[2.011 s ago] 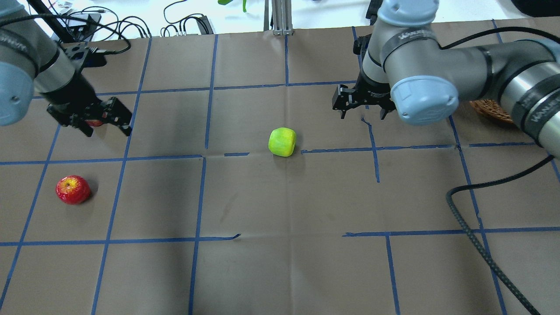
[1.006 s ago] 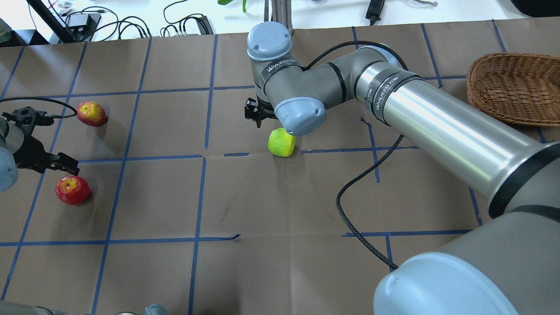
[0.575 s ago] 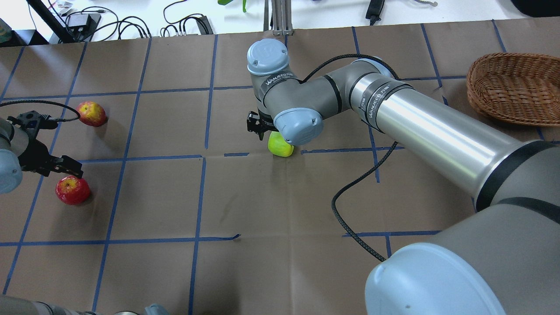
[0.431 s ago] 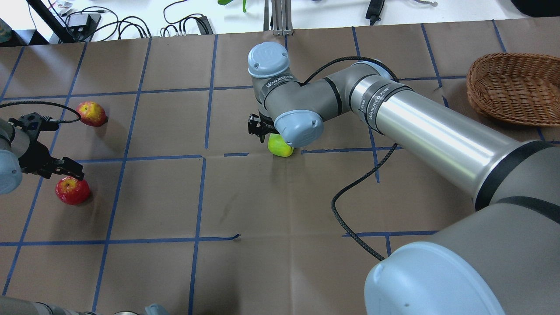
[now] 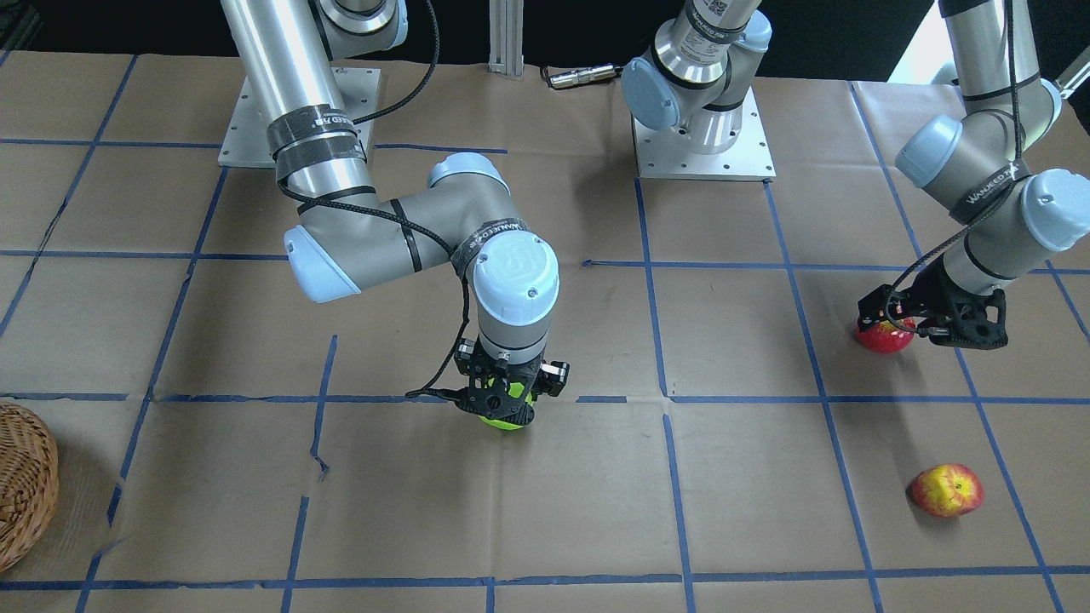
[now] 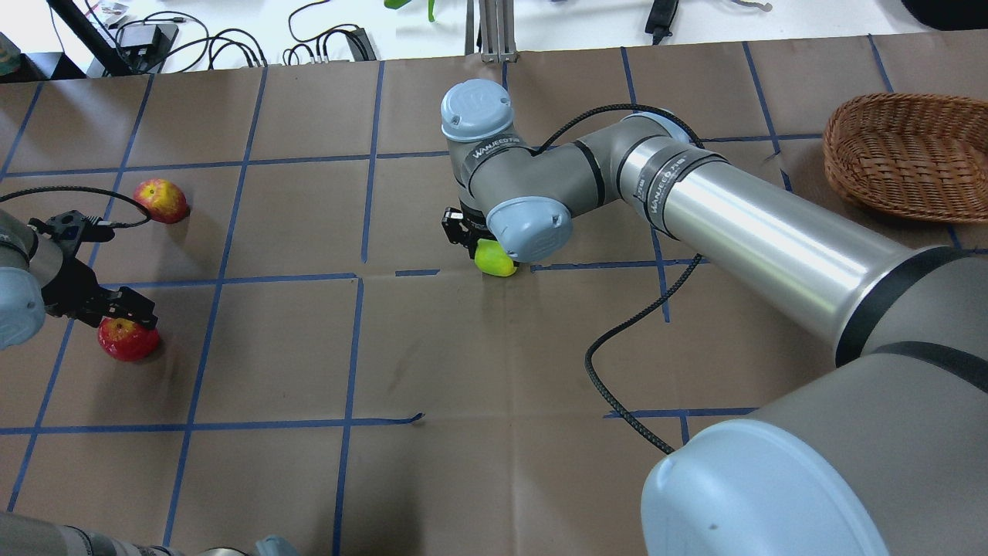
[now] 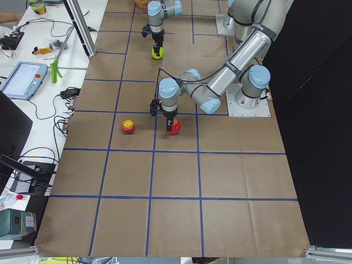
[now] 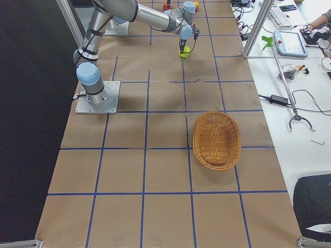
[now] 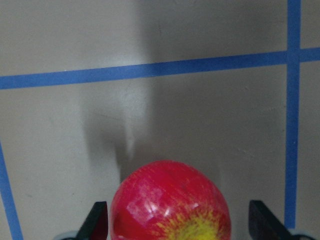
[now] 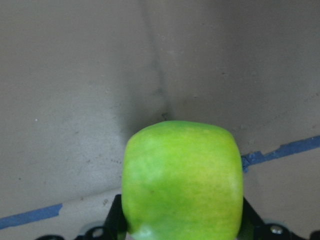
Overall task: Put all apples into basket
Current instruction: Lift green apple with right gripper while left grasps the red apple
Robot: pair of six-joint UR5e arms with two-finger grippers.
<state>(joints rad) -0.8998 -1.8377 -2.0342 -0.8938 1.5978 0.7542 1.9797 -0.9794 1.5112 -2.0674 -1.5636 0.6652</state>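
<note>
The lime green apple (image 6: 494, 261) rests on the paper near the table's middle. My right gripper (image 5: 504, 407) stands straight over it, and in the right wrist view its fingers (image 10: 116, 218) press both sides of the green apple (image 10: 182, 180). The deep red apple (image 6: 127, 341) lies at the left; my left gripper (image 6: 122, 316) is low over it, and its open fingers (image 9: 98, 221) stand either side of this apple (image 9: 170, 202) with a gap. The red-and-yellow apple (image 6: 160, 201) lies free beyond it. The wicker basket (image 6: 911, 154) stands empty at the far right.
The right arm's long forearm (image 6: 772, 239) crosses the right half of the table and its black cable (image 6: 617, 340) loops onto the paper. Both arm bases (image 5: 702, 145) are bolted at the robot's side. The basket also shows in the front view (image 5: 25, 485).
My right gripper swung from near the basket to the green apple and came down around it. My left gripper left the red-and-yellow apple and lowered over the deep red one.
</note>
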